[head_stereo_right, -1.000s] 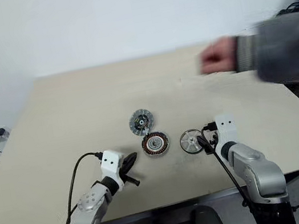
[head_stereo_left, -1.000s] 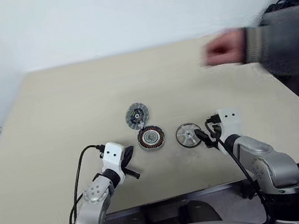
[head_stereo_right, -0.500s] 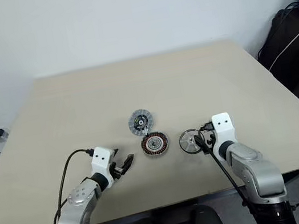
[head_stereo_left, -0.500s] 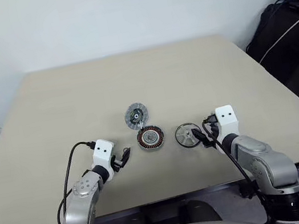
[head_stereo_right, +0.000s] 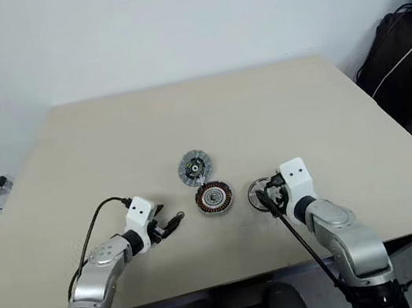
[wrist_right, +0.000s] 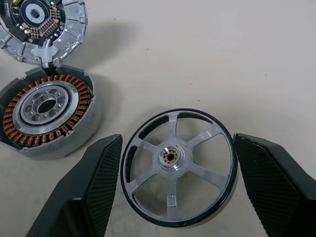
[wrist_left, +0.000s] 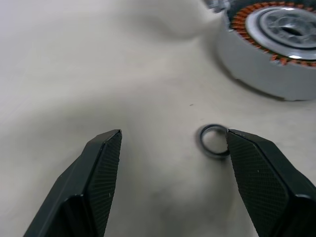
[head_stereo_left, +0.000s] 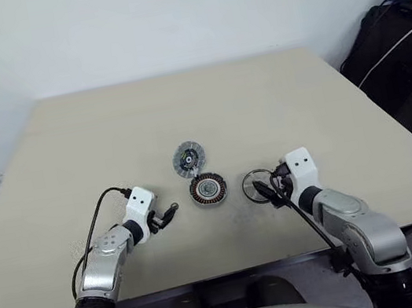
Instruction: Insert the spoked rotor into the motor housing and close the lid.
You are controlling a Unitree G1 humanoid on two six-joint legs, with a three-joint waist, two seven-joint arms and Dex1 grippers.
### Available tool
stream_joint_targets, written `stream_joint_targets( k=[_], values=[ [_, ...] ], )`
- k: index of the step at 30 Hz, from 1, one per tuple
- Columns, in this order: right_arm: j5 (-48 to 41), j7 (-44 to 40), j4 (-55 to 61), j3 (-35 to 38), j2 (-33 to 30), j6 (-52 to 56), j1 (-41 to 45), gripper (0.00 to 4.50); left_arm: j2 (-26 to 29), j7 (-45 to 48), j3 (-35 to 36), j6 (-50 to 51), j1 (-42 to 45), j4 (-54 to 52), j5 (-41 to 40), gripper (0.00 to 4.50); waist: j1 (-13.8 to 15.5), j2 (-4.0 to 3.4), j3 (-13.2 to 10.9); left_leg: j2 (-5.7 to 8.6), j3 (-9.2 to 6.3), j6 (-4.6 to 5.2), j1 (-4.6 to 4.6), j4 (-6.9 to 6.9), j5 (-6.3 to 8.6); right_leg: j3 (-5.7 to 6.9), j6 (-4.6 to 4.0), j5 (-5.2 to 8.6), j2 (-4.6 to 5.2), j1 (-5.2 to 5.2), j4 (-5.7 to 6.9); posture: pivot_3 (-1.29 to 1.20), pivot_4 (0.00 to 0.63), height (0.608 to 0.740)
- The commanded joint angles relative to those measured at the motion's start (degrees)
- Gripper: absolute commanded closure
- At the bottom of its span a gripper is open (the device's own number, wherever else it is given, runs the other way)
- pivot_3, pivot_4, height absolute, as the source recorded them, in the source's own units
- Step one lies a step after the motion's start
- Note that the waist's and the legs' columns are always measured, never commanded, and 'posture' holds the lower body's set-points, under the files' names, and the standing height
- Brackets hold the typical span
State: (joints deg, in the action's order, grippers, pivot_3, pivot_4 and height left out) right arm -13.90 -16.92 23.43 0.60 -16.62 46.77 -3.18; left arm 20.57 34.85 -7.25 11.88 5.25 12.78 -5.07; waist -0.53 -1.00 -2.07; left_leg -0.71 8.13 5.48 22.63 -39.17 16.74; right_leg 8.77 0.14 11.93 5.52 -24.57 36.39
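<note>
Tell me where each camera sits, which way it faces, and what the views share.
Left and right eye views: head-mounted, looking forward and down at the table; both arms show.
Left wrist view: along the left gripper with open fingers, facing a small ring and the motor housing.
Right wrist view: along the right gripper, its open fingers either side of the spoked rotor, the lid beyond.
Shared: the motor housing appears in every view.

Both forearms silver-grey metal with rounded casings. White blocky wrist housings, each with two small dark dots on top. Black cable loops from each forearm to its wrist. Left gripper (head_stereo_left: 170, 210) and right gripper (head_stereo_left: 262, 189): black fingers, finely textured pads (wrist_left: 101, 163).
</note>
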Motion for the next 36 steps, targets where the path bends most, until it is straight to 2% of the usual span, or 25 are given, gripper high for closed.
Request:
stream_joint_targets(
  k=[1,13,21,25,31,36],
  values=[
    [-0.7,-1.1,3.3,0.3,-0.9,-1.9,0.0,0.67,0.6,2.1,-0.1,-1.8,1.6,0.0,-0.2,0.96,0.0,0.00,0.0,0.00,0.00,0.00,0.00,0.00,0.00,0.00,0.00,0.00,0.00,0.00,0.00,0.00,0.000,0.740],
    [-2.5,-8.2,5.3,-3.6,-5.1,-2.8,-1.7,0.67,0.5,4.4,-1.1,-2.3,3.0,2.3,1.3,0.96,0.0,0.05,0.0,0.00,0.00,0.01,-0.02,-0.04,0.00,-0.02,0.05,-0.03,0.01,0.02,0.01,0.00,0.000,0.740],
    [-2.6,-8.7,5.0,-4.7,-5.6,-3.4,-1.4,0.67,0.4,4.7,-2.2,-2.2,4.3,4.4,2.3,0.96,0.2,0.10,0.1,0.00,-0.01,0.02,-0.02,-0.11,0.01,-0.02,0.13,-0.08,0.03,0.04,0.02,0.00,0.000,0.740],
    [-2.4,-8.5,4.8,-4.8,-5.7,-3.8,-1.4,0.67,0.2,3.5,-2.3,-2.4,5.0,5.6,3.6,1.86,0.3,0.14,0.1,0.00,-0.01,0.03,-0.02,-0.17,0.01,-0.03,0.13,-0.09,0.03,0.07,0.02,0.00,0.000,0.740],
    [-2.1,-7.8,4.4,-4.8,-5.5,-4.2,-1.5,0.67,0.3,2.9,-2.6,-2.5,5.5,6.4,4.6,3.83,0.3,0.20,0.1,0.00,-0.01,0.04,-0.02,-0.19,0.01,-0.05,0.14,-0.11,0.04,0.06,0.02,0.00,0.000,0.740],
    [-1.8,-7.5,4.0,-4.9,-5.5,-4.3,-1.4,0.67,0.3,3.2,-2.5,-2.4,5.3,6.1,5.0,3.84,0.3,0.21,0.1,0.00,-0.01,0.03,-0.03,-0.19,0.01,-0.05,0.14,-0.10,0.04,0.07,0.04,0.00,0.000,0.740]
  ],
)
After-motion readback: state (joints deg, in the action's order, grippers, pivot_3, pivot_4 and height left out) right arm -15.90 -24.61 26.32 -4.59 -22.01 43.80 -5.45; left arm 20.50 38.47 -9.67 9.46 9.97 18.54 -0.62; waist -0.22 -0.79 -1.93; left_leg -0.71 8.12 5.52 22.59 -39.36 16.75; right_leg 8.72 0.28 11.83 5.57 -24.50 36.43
